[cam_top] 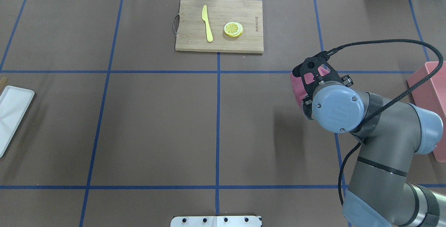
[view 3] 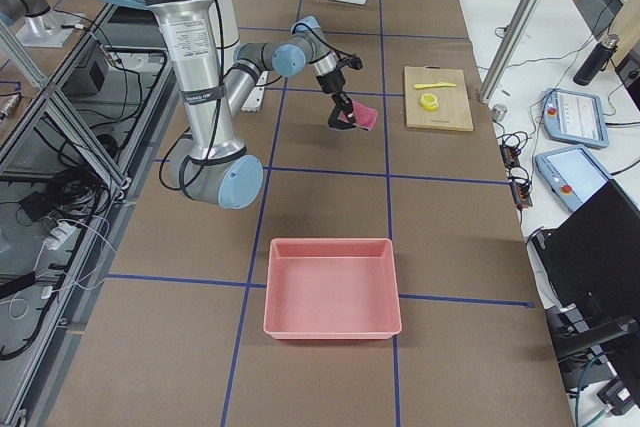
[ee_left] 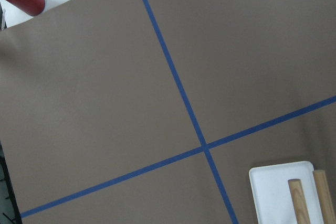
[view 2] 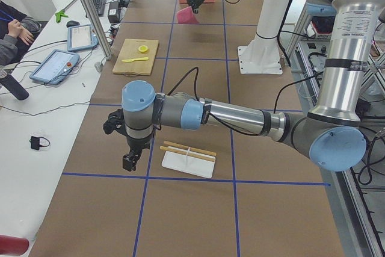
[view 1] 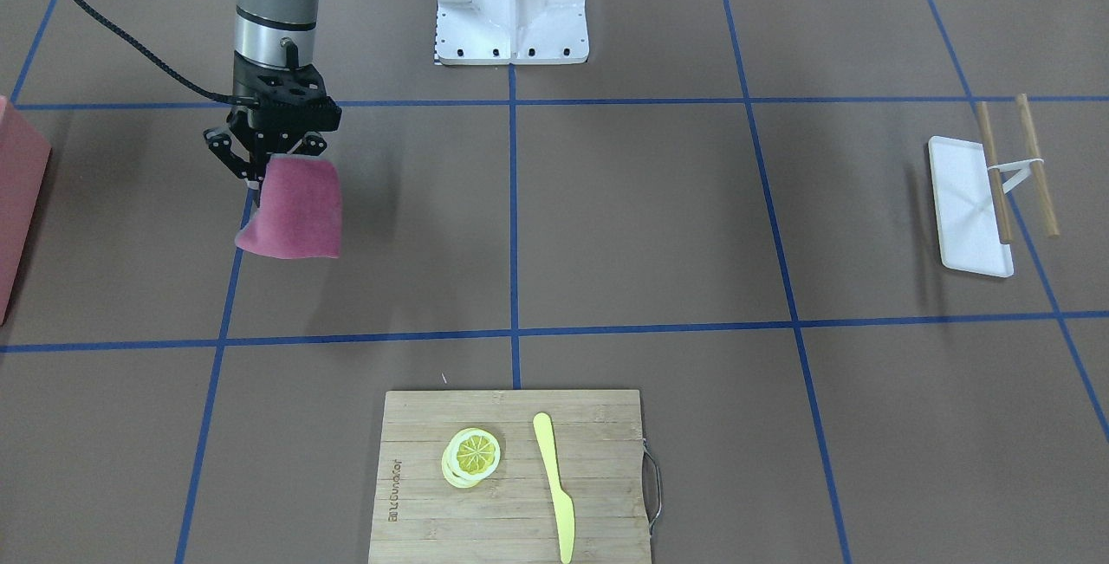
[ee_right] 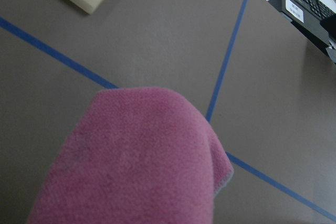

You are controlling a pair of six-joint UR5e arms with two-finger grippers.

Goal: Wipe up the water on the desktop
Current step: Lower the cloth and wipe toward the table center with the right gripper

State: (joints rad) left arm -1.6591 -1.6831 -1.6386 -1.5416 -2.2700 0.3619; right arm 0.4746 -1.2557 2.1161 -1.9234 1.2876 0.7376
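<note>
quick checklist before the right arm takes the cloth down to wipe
1. Grip on the cloth: right gripper is shut on the pink cloth, which hangs from it. Ok.
2. Cloth position: it seems to hang clear of the desktop, not yet in contact. Ok.
3. Water located: no wet patch shows in any view. Cannot tell.
4. Clearance from the cutting board: it lies well apart from the cloth. Ok.
5. Left gripper out of the way: it is at the far end, by the white tray. Ok; open or shut, cannot tell.
</note>
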